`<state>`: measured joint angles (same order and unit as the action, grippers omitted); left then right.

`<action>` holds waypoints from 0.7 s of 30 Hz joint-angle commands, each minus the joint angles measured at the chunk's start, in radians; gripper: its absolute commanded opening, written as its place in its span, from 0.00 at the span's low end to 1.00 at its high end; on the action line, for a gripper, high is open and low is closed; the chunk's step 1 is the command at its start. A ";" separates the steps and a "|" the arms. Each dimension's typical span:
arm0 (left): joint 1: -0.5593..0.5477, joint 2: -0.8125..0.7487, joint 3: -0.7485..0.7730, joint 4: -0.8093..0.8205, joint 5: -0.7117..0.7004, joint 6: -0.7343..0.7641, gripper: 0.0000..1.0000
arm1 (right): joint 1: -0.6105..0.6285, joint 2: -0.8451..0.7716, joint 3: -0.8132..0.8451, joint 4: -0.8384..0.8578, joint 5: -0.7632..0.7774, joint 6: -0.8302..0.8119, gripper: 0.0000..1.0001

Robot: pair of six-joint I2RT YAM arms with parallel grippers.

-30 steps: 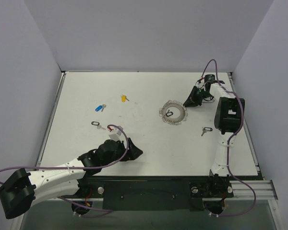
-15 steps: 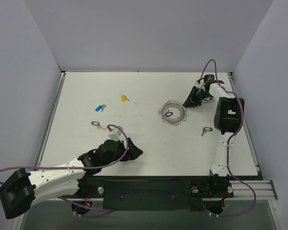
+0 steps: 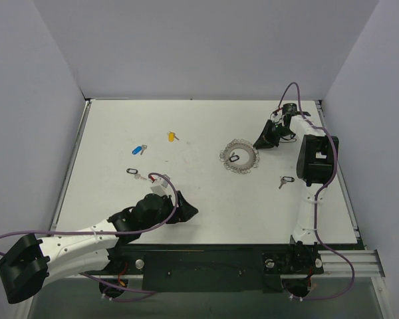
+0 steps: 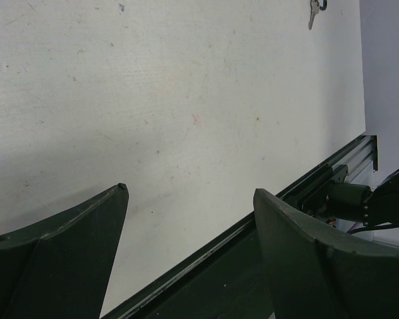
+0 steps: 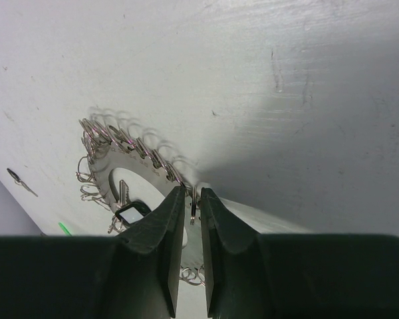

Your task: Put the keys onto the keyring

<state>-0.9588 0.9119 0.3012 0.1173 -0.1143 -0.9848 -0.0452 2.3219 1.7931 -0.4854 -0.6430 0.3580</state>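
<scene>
The keyring (image 3: 240,157), a lacy silver ring, lies right of the table's middle with a black key (image 3: 234,158) inside it. My right gripper (image 3: 262,142) sits at the ring's right edge. In the right wrist view the gripper (image 5: 192,193) is partly open around one small wire loop of the keyring (image 5: 113,149), and the black key (image 5: 132,211) lies inside the ring. My left gripper (image 3: 190,212) is open and empty near the front edge, as the left wrist view (image 4: 191,191) shows. A blue key (image 3: 139,149), a yellow key (image 3: 172,136) and a second black key (image 3: 134,172) lie at the left. No green key shows in the top view.
Another dark-headed key (image 3: 284,180) lies on the table (image 3: 206,199) below the right arm; it also shows in the left wrist view (image 4: 314,9). The table's front rail (image 4: 306,189) runs just under my left gripper. Walls enclose the table on three sides.
</scene>
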 commanded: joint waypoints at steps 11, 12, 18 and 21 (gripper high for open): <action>0.006 -0.013 0.027 0.047 0.016 -0.005 0.86 | 0.005 -0.053 -0.006 -0.041 -0.006 -0.022 0.11; 0.006 -0.013 0.027 0.045 0.016 -0.005 0.86 | 0.004 -0.053 -0.008 -0.041 -0.006 -0.021 0.14; 0.006 -0.018 0.026 0.044 0.016 -0.006 0.86 | 0.004 -0.071 -0.017 -0.039 -0.007 -0.021 0.16; 0.006 -0.018 0.026 0.044 0.016 -0.005 0.86 | 0.002 -0.081 -0.023 -0.036 -0.015 -0.022 0.16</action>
<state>-0.9588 0.9081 0.3012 0.1173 -0.1036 -0.9852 -0.0448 2.3157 1.7855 -0.4858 -0.6434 0.3439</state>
